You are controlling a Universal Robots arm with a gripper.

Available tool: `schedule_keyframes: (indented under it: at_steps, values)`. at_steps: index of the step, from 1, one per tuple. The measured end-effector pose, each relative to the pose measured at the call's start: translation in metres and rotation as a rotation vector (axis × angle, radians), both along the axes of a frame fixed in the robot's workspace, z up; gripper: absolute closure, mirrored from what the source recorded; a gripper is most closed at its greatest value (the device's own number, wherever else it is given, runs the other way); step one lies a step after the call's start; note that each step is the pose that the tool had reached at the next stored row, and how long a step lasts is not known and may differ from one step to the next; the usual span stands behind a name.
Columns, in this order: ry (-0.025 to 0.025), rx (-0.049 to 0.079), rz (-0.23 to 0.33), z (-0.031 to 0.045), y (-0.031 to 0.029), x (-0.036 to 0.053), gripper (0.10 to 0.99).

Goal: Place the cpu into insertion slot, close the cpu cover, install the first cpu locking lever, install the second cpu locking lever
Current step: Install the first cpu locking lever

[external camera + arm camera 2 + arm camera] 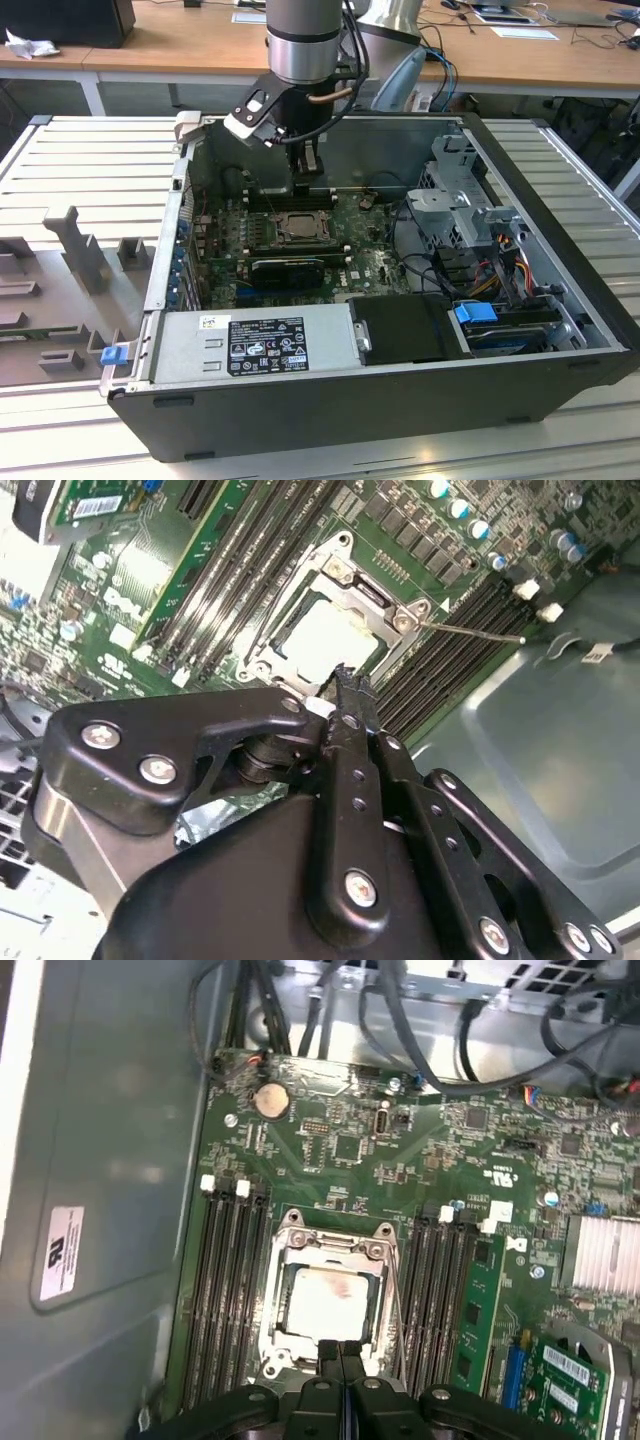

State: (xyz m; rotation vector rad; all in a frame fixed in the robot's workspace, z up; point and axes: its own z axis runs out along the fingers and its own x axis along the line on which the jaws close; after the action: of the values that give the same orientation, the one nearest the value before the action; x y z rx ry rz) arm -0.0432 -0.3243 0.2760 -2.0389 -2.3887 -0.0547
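The cpu (325, 1300) (325, 640) lies flat in the insertion slot (298, 228), its pale metal top showing. The silver cpu cover (372, 1260) (350, 590) lies down around it as a frame. A thin wire locking lever (470, 632) (395, 1295) sticks out from one corner of the slot, over the black memory slots. My gripper (306, 188) (340, 1348) (347, 675) hangs just above one edge of the slot. Its fingers are shut together with nothing seen between them.
The work sits deep inside an open computer case with tall walls (100, 1210). Long memory slots (228, 1290) flank the slot on both sides. A power supply (270, 345), a drive cage (465, 200) and loose cables (470, 1050) crowd the case. Grey fixtures (75, 250) stand on the table at the exterior view's left.
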Motion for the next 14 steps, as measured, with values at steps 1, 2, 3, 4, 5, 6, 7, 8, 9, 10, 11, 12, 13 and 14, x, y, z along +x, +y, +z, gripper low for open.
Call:
schedule_keyframes:
  at_steps: [1,2,3,4,5,6,7,8,9,10,11,12,13,14]
  values:
    - [0.0000,0.000,0.008,-0.0002,0.0002,0.0000,0.980]
    - [0.0003,0.000,0.022,-0.0005,0.0003,0.0000,0.980]
    - [0.0011,0.000,0.046,-0.0007,0.0003,-0.0001,0.980]
    - [0.0012,0.000,0.068,-0.0009,0.0003,-0.0001,0.980]
    - [0.0012,0.000,0.082,-0.0010,0.0003,0.0000,0.980]
    - [0.0012,0.000,0.095,-0.0010,0.0003,0.0000,0.980]
    - [0.0012,0.000,0.113,-0.0010,0.0003,0.0000,0.980]
    - [0.0012,0.000,0.127,-0.0010,0.0003,0.0000,0.980]
    - [0.0012,0.000,0.146,-0.0010,0.0003,0.0000,0.980]
    - [0.0012,0.000,0.159,-0.0010,0.0003,0.0000,0.980]
    - [0.0012,0.000,0.167,-0.0010,0.0003,0.0000,0.980]
    - [0.0011,0.000,0.177,-0.0010,0.0003,0.0000,0.980]
    - [0.0011,0.000,0.182,-0.0010,0.0003,0.0000,0.980]
    - [0.0011,0.000,0.188,-0.0010,0.0003,0.0000,0.980]
